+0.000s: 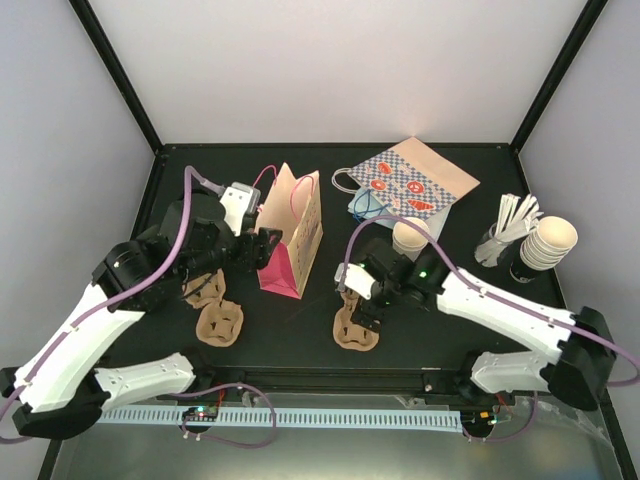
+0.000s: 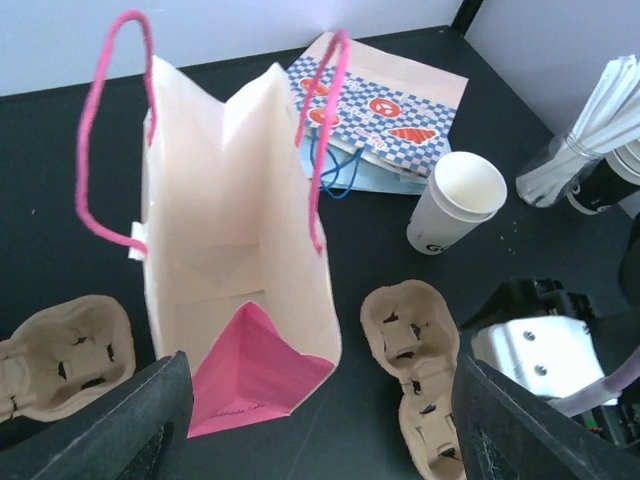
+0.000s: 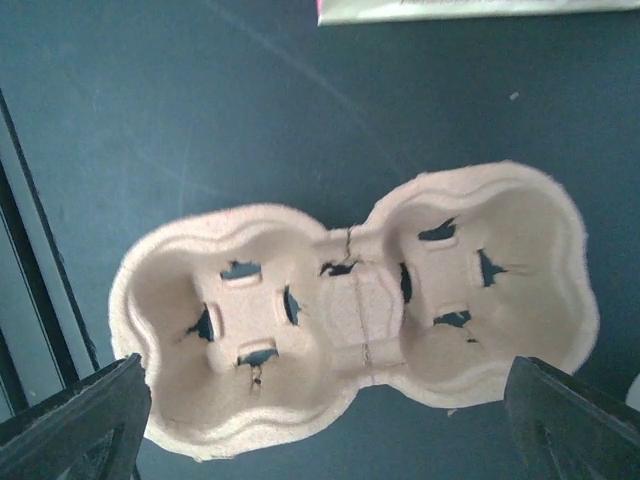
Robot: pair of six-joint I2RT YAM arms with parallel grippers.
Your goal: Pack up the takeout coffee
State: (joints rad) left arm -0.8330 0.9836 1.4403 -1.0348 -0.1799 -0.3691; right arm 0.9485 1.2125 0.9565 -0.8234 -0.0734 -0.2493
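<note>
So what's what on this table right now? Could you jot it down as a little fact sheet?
Pink bag: standing open, nothing visible inside
Coffee cup: upright on the table, beside that bag, not yet packed
Left gripper: open, at the bag's near end
Right gripper: open, over a two-cup cardboard carrier
Patterned bag: lying flat at the back
Spare cups: stacked, far right

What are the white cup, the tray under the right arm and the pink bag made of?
The white cup looks like smooth paper, with a rolled rim. The tray looks like moulded paper pulp: matte, fibrous, ragged at its cut-outs. The pink bag looks like matte paper, creased at its folds.
</note>
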